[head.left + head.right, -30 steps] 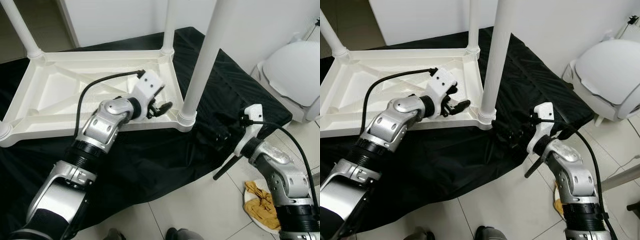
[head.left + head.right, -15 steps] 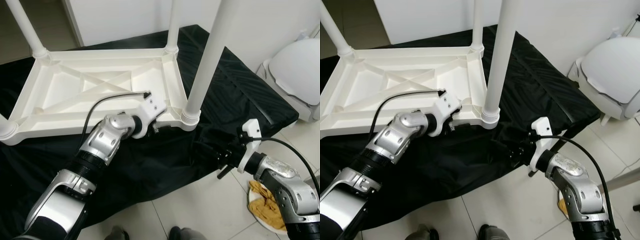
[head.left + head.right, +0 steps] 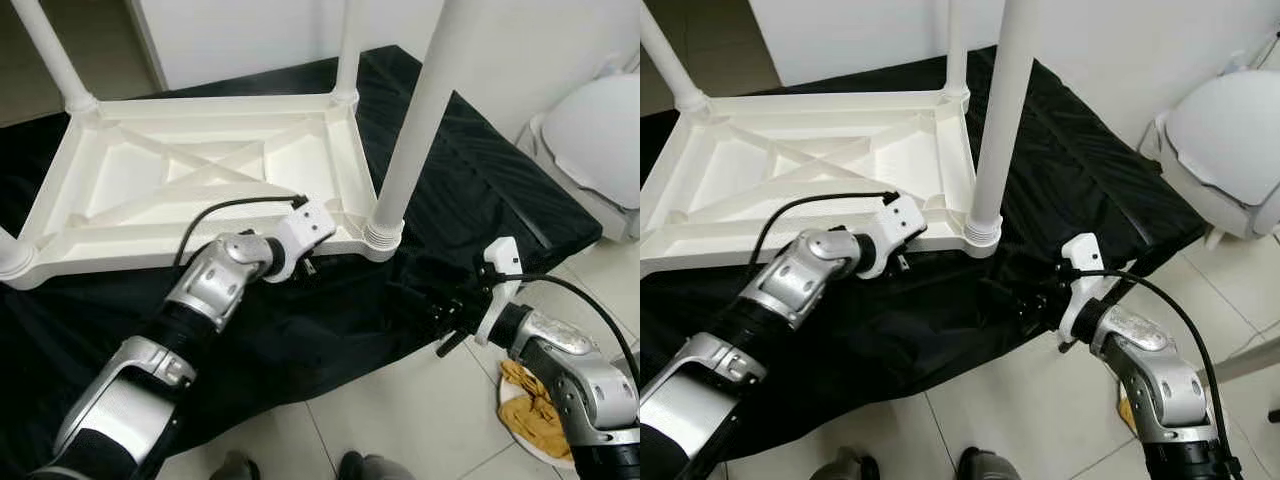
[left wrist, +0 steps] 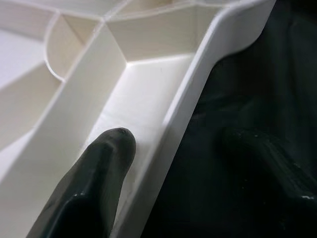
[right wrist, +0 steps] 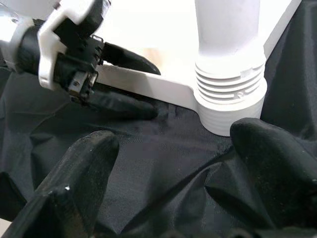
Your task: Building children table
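The white children's table (image 3: 130,175) lies upside down on a black cloth, its legs pointing up. My left gripper (image 3: 308,265) is open at the table's near rim, close to the near right leg (image 3: 415,110). In the left wrist view one finger (image 4: 99,168) rests inside the ribbed underside. The other lies outside on the cloth, with the rim between them. My right gripper (image 3: 445,318) hovers low over the cloth, to the right of that leg. In the right wrist view it (image 5: 183,148) is open and empty, facing the leg's ribbed collar (image 5: 230,94).
The black cloth (image 3: 300,330) spreads under the table and ends at a pale tiled floor (image 3: 400,430). A white rounded object (image 3: 590,140) stands at the right. A plate with a yellow rag (image 3: 525,405) lies under my right arm. Dark feet (image 3: 365,467) show at the bottom edge.
My left gripper came down from over the table's underside to its near rim and now straddles it. My right gripper dropped lower and nearer the cloth beside the leg.
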{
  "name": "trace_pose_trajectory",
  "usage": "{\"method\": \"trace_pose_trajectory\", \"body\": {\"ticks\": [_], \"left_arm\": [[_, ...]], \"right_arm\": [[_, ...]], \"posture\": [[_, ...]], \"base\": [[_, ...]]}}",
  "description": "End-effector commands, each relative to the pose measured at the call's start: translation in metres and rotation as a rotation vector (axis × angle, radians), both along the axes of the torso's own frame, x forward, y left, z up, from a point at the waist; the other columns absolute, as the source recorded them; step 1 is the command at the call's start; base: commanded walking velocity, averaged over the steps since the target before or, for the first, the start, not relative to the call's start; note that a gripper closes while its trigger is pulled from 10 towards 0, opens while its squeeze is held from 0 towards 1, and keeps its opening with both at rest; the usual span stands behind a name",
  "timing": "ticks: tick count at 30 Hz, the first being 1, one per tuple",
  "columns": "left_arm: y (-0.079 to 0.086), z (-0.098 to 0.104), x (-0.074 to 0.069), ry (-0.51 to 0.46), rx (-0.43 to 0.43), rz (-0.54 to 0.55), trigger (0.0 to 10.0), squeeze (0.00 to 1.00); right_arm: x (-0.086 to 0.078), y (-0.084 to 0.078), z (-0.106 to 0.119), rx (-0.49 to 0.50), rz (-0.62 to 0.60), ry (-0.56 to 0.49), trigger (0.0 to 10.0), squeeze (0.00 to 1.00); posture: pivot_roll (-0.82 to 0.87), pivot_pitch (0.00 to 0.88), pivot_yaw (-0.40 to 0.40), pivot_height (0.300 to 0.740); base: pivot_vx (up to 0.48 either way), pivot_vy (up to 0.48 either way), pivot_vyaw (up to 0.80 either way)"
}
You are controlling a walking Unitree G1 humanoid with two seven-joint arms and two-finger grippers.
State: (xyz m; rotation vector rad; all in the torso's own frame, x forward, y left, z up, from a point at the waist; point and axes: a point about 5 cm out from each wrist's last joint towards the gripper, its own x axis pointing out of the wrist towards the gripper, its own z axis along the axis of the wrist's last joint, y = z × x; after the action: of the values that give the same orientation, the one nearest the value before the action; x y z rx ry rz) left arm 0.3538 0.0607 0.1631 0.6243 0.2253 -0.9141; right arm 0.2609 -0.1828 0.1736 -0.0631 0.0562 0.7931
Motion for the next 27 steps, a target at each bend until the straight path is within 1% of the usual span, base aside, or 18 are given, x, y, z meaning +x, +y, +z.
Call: {"method": "trace_pose_trajectory", "body": {"ticks": [1,3,5,6,8,9,11,12,14,22,27], "left_arm": [[-0.003,-0.015,-0.001,-0.002,0.090,-0.006,10.0,0.00],[-0.007,-0.018,-0.005,0.007,0.113,-0.046,10.0,0.00],[-0.008,-0.018,-0.007,0.013,0.113,-0.062,10.0,0.00],[-0.010,-0.017,-0.011,0.022,0.110,-0.096,10.0,0.00],[-0.010,-0.017,-0.011,0.022,0.110,-0.096,10.0,0.00],[-0.011,-0.017,-0.013,0.028,0.109,-0.120,10.0,0.00],[-0.014,-0.017,-0.028,0.066,0.094,-0.234,10.0,0.00],[-0.014,-0.017,-0.028,0.066,0.094,-0.234,10.0,0.00],[-0.014,-0.018,-0.037,0.089,0.083,-0.292,10.0,0.00],[-0.013,-0.022,-0.046,0.093,0.097,-0.333,10.0,0.00],[-0.015,-0.024,-0.047,0.098,0.091,-0.321,10.0,0.00]], "right_arm": [[-0.001,0.000,0.001,-0.016,0.017,0.006,10.0,0.00],[0.000,-0.001,0.002,-0.019,0.014,0.004,10.0,0.00],[0.000,-0.001,0.003,-0.019,0.013,0.003,10.0,0.00],[0.000,-0.002,0.003,-0.020,0.010,0.000,10.0,0.00],[0.000,-0.002,0.003,-0.020,0.010,0.000,10.0,0.00],[0.001,-0.002,0.004,-0.022,0.008,-0.003,10.0,0.00],[0.002,-0.003,0.004,-0.021,0.000,-0.010,10.0,0.00],[0.002,-0.003,0.004,-0.021,0.000,-0.010,10.0,0.00],[0.004,-0.003,0.005,-0.019,-0.006,-0.015,10.0,0.00],[0.010,-0.002,0.006,-0.010,-0.016,-0.028,10.0,0.00],[0.012,-0.001,0.006,-0.012,-0.019,-0.041,10.0,0.00]], "posture": [[-0.16,0.157,0.032,0.740],[-0.16,0.158,0.034,0.740],[-0.16,0.158,0.034,0.740],[-0.16,0.158,0.035,0.740],[-0.16,0.158,0.035,0.740],[-0.15,0.159,0.037,0.740],[-0.15,0.154,0.043,0.740],[-0.15,0.154,0.043,0.740],[-0.15,0.154,0.043,0.740],[-0.13,0.146,0.050,0.740],[-0.13,0.142,0.050,0.740]], "base": [[0.000,0.000,0.00],[0.000,0.000,0.00],[0.000,0.000,0.00],[0.000,0.000,0.00],[0.000,0.000,0.00],[0.000,0.000,0.00],[0.000,0.000,0.00],[0.000,0.000,0.00],[0.000,0.000,0.00],[0.000,0.000,0.00],[0.000,0.000,0.00]]}}
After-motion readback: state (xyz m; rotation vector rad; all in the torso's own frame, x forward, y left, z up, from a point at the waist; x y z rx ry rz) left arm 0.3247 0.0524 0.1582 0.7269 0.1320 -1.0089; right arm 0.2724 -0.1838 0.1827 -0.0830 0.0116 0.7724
